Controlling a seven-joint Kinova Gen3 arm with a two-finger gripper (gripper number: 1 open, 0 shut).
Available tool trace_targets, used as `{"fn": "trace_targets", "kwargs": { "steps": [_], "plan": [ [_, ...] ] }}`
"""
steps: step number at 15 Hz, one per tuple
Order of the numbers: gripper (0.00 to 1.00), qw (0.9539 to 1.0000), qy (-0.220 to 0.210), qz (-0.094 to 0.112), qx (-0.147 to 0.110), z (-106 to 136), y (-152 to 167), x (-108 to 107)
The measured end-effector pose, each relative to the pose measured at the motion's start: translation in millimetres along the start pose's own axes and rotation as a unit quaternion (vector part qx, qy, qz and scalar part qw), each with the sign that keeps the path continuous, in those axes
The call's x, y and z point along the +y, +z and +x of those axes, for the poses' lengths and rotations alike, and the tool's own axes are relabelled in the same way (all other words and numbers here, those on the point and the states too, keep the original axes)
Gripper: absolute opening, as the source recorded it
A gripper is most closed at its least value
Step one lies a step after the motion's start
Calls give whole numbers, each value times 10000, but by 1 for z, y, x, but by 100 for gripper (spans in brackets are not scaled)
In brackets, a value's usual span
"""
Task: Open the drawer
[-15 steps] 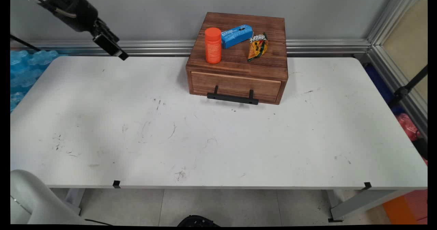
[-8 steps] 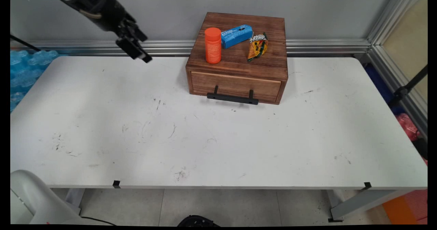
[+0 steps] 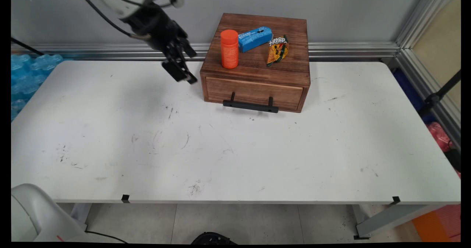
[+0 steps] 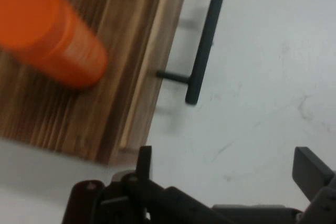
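My gripper point(image 3: 187, 67) hangs open and empty above the table point(image 3: 220, 152), just left of a brown wooden drawer box point(image 3: 257, 73). The hand view has its two fingers spread wide around bare table, the gripper point(image 4: 228, 169) holding nothing. On the box's top stand an orange bottle point(image 3: 229, 49), a blue carton point(image 3: 255, 39) lying flat and a yellow snack packet point(image 3: 278, 50). The drawer is shut, with a black bar handle point(image 3: 251, 106) on its front. Seen from the hand, the orange bottle point(image 4: 50, 30) is nearest, with the box point(image 4: 126, 61) and handle point(image 4: 205, 35) beside it.
Blue bubble wrap point(image 3: 25, 75) lies off the table's left end. An aluminium rail point(image 3: 349, 50) runs along the wall behind the box. A metal frame post point(image 3: 427, 75) and a red bag point(image 3: 439, 135) stand past the right end.
The gripper has swung right and down from the far left of the wall to a spot beside the box's left front corner. Nothing on the box has moved.
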Motion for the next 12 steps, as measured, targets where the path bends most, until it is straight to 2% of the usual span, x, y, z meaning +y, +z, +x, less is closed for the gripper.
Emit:
{"fn": "trace_targets", "kwargs": {
  "steps": [5,8,12],
  "plan": [
    [100,9980,617,-124,14,28,47,10],
    [100,9953,949,-180,-12,43,78,15],
    [100,9923,1214,-218,-83,55,111,18]
  ]
}}
